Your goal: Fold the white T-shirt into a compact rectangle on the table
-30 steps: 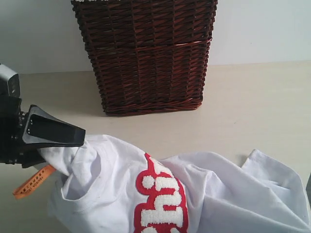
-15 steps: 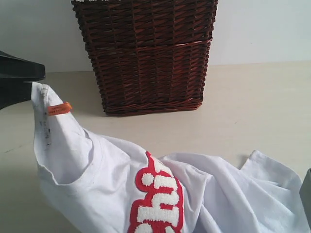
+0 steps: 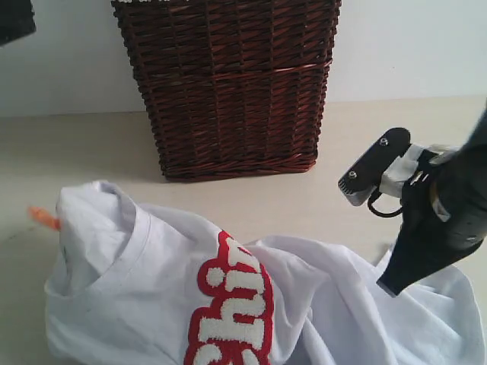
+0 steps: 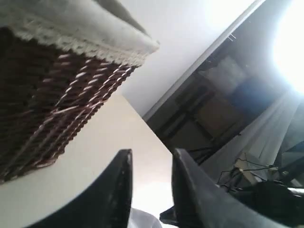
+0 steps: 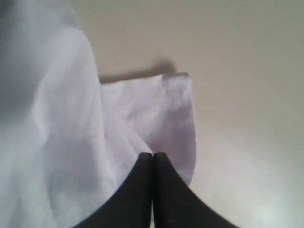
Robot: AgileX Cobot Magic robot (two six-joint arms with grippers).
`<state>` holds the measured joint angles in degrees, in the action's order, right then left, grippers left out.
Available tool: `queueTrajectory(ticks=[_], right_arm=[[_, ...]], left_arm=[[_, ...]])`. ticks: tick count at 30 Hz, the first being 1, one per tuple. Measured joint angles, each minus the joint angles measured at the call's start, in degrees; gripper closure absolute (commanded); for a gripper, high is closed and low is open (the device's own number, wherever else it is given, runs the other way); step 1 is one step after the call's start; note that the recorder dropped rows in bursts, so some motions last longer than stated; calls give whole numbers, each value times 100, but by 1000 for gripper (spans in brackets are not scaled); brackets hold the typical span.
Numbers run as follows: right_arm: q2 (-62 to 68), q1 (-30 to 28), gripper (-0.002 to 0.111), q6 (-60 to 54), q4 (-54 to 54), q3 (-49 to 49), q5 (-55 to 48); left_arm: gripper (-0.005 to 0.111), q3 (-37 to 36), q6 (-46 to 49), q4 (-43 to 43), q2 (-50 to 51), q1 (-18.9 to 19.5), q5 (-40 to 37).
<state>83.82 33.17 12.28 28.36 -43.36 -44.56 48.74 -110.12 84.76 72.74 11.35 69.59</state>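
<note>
Toward six o'clock in the exterior view, the white T-shirt (image 3: 137, 293) lies crumpled on the table (image 3: 91, 152), red-edged letters up, its orange tag (image 3: 44, 219) poking out at nine. We see the right gripper (image 3: 392, 285) at four o'clock, tips pressed together and held in the air above the shirt, not touching it. The left gripper (image 4: 152, 156) sits at eleven, well apart from the shirt, jaws slightly parted, holding nothing. Behind the cream table is a pale wall. We count one shirt, one wicker basket (image 3: 228, 91) at twelve, two grippers.
</note>
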Motion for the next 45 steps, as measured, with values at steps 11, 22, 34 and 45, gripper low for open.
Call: queueTrajectory(ticks=[11,22,34,45], right_arm=[[2794,-1524,108,-150,-499,-1238,1249],[3158,-2328,108,-231,-718,-1814,1689],[3167,-2729,108,-1758,-2513,-1814,1941],[3167,-2729,108,-2546,-3382,-1814,2019]], left_arm=[[69,71,473,542,-247,-427,-145],[41,-247,122,1527,463,-1687,-1350],[41,-719,308,1548,2177,-1333,-3041],[41,-318,1083,1546,2965,-1333,-3681]])
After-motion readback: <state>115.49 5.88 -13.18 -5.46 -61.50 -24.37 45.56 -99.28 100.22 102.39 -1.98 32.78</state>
